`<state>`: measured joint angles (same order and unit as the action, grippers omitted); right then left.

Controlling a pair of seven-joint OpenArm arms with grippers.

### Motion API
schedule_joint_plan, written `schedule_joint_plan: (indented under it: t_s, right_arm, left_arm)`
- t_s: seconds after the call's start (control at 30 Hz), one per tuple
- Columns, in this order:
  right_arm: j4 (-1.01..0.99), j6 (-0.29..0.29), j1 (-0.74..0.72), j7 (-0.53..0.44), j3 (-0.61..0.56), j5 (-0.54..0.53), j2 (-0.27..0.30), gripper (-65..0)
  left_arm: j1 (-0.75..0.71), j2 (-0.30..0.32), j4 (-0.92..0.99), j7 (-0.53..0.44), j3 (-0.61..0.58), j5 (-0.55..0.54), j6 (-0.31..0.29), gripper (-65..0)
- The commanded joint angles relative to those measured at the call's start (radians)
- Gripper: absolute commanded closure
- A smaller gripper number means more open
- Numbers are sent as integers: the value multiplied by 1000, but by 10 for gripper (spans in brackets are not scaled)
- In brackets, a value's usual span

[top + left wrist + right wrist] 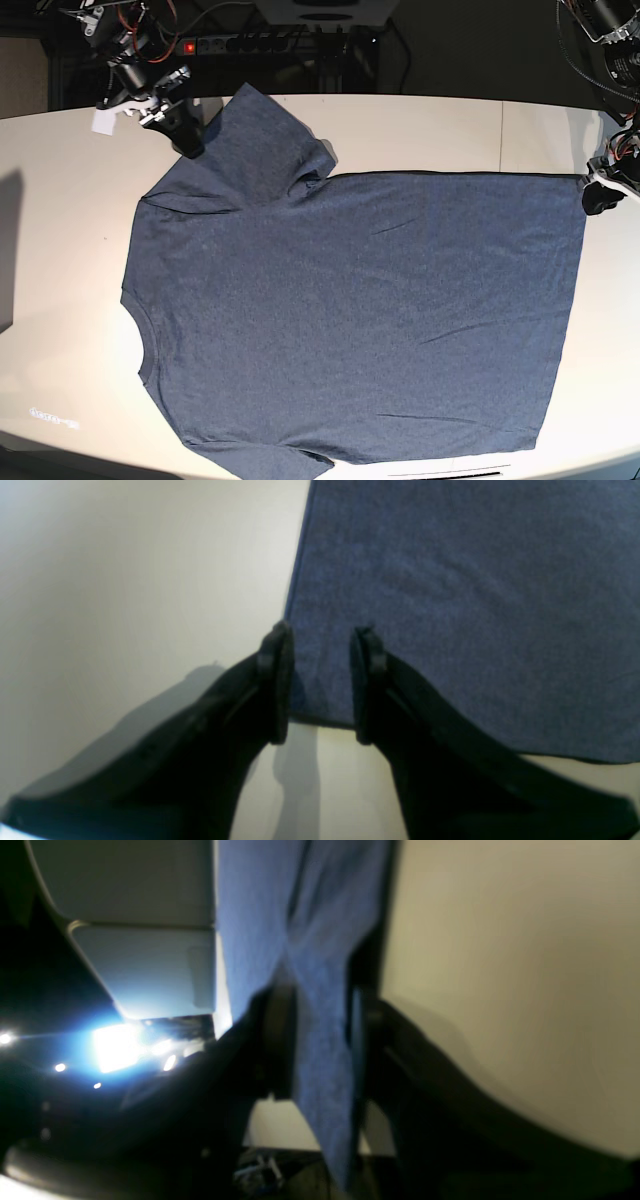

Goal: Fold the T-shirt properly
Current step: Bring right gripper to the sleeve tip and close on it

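Note:
The slate-blue T-shirt (350, 320) lies spread flat on the white table (420, 125), collar to the left and hem to the right. One sleeve (265, 140) sticks up toward the far edge. My right gripper (185, 135) is at that sleeve's left edge. In the right wrist view the jaws of the right gripper (320, 990) stand apart, with a blurred strip of sleeve cloth (320, 1050) running between them. My left gripper (600, 195) sits at the far hem corner. Up close, the left gripper (322, 630) is open, straddling the flat corner of the shirt (475, 605).
A small white tag (103, 122) hangs from the right arm. A power strip (270, 42) and cables run behind the table's far edge. The shirt's lower sleeve and side reach the table's near edge (440, 470).

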<state>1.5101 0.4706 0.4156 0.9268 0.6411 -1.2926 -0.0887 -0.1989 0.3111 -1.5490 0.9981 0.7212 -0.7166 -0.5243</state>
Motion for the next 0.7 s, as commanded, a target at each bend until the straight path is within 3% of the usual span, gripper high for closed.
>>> schedule_joint_plan:
  t_s: [0.0, 0.37, 0.67]
  right_arm:
    - [13, 64, -10, -3, 2, -19, 12, -193]
    - [14, 65, -48, -10, -2, 22, 25, -193]
    - [14, 65, -125, -22, -2, 119, 26, -189]
  left_arm:
    - [8, 19, -15, -14, 6, -16, 8, -224]
    - [8, 19, -15, -13, 6, -17, 8, -224]
    - [8, 19, -15, -13, 6, -30, 8, -224]
